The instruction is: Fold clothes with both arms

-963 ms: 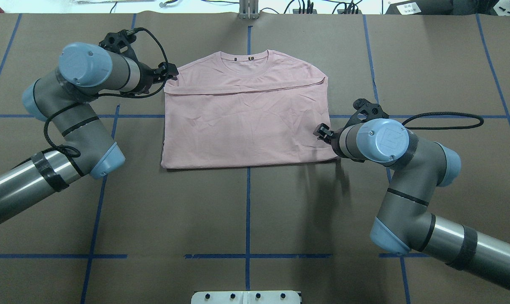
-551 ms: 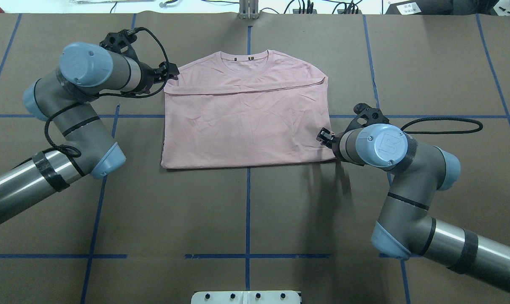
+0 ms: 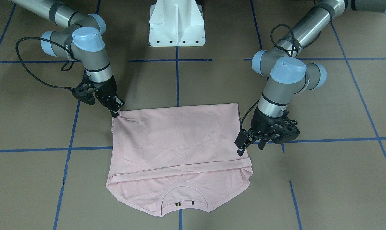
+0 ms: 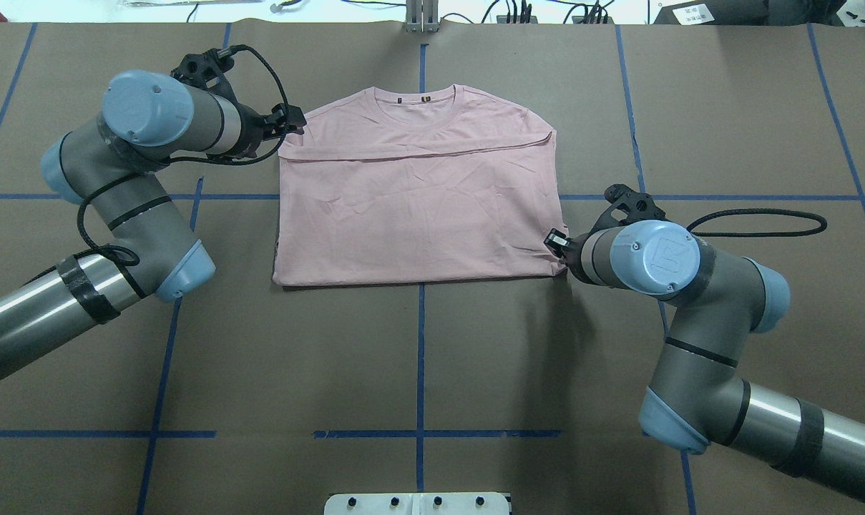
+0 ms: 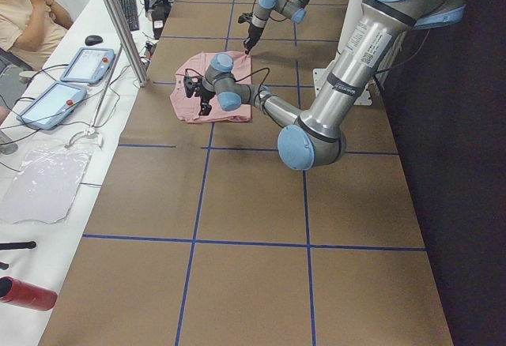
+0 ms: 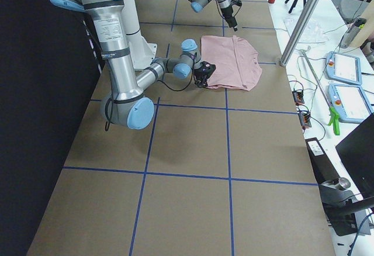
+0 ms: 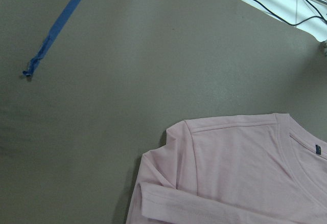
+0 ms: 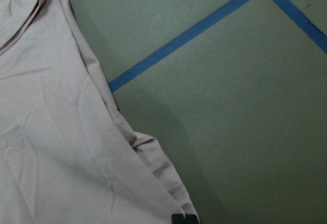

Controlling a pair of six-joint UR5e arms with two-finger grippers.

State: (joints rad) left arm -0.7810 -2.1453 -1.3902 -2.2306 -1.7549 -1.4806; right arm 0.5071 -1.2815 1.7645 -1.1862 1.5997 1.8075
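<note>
The left hand (image 3: pixel 250 149) has its two fingers spread apart. It sits right at the side edge of the pink shirt (image 3: pixel 177 140), close to where a fold runs across it. One finger tip points down at the cloth there. It holds nothing.

The right hand (image 3: pixel 116 110) is at the shirt's corner nearest the robot, on the other side. Its tip touches that corner, and the cloth is a bit crinkled there. Its fingers are pinching the cloth.

The shirt lies flat in the middle of the brown counter (image 3: pixel 323 179), folded into a boxy shape. Its round collar (image 3: pixel 184 191) is on the side far from the robot. The folded edge runs across just under the collar.

Blue tape lines (image 3: pixel 30 149) cross the counter. The white base (image 3: pixel 177 22) stands on the robot's side, apart from the shirt.
</note>
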